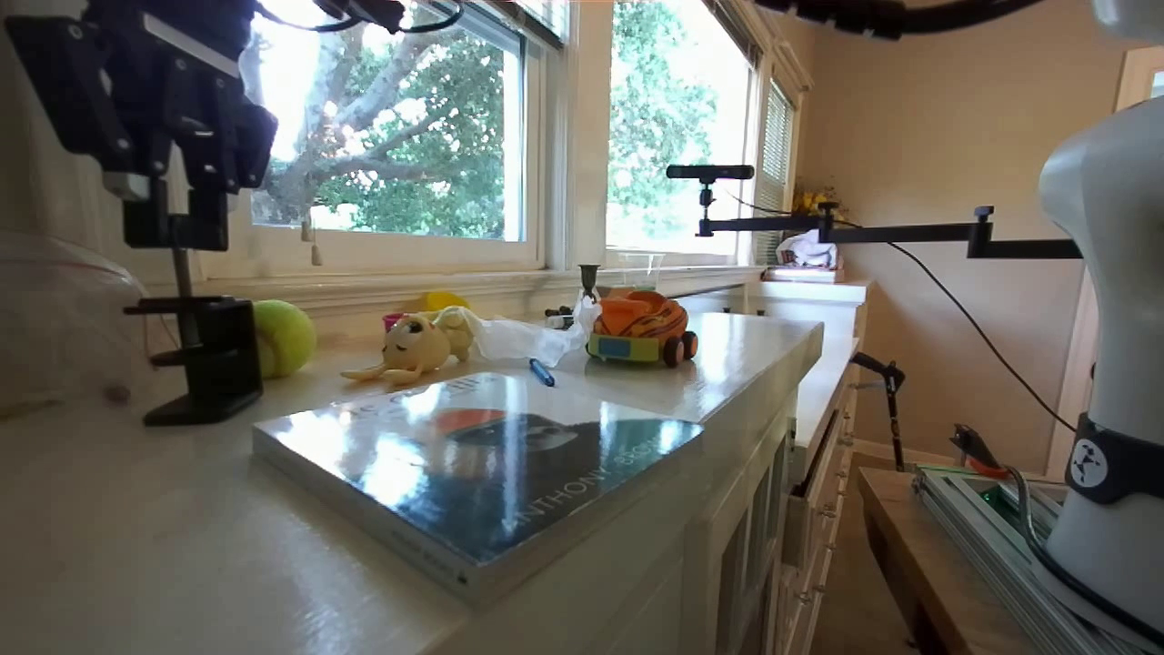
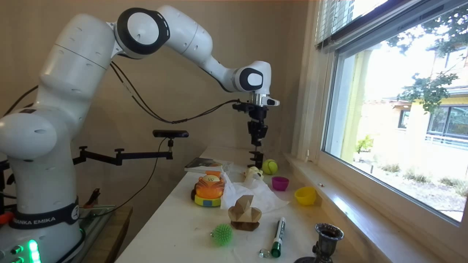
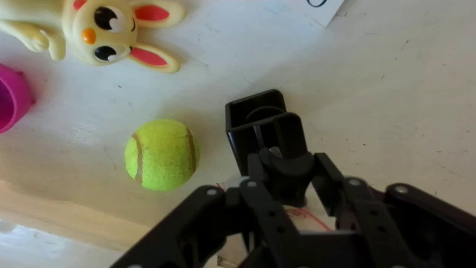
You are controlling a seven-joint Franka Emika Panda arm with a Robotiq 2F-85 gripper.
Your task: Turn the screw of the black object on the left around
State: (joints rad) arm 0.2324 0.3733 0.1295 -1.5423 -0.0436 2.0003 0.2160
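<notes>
The black object (image 1: 232, 355) stands upright on the white tabletop (image 1: 118, 528), its flat foot resting there, and its screw (image 1: 183, 273) rises vertically from the upper part. The screw's knob (image 3: 286, 167) lies directly below the body of the claw (image 1: 177, 229) and between its fingertips (image 3: 327, 178). The claw points straight down with its fingers drawn in to the width of the knob; both fingers appear to touch it, so the claw seems to have hold of the screw.

A tennis ball (image 3: 161, 154) lies just beside the black object, apart from it. On the opposite side, in an exterior view, rests a clear container (image 1: 64, 309), cut off by the picture's edge; a small dark lump (image 1: 116, 393) shows there, though whether inside or behind cannot be told.

Near the ball are a cream rabbit figure (image 3: 108, 33), face up, and a pink cup (image 3: 23, 98), whose inside shows only in part. In an exterior view a yellow cup (image 2: 305, 199) sits by the window ledge, its bottom hidden. A book (image 1: 482, 464) lies flat near the black object; farther off, an orange toy car (image 1: 641, 323) stands beside a crumpled white sheet (image 2: 252, 197).
</notes>
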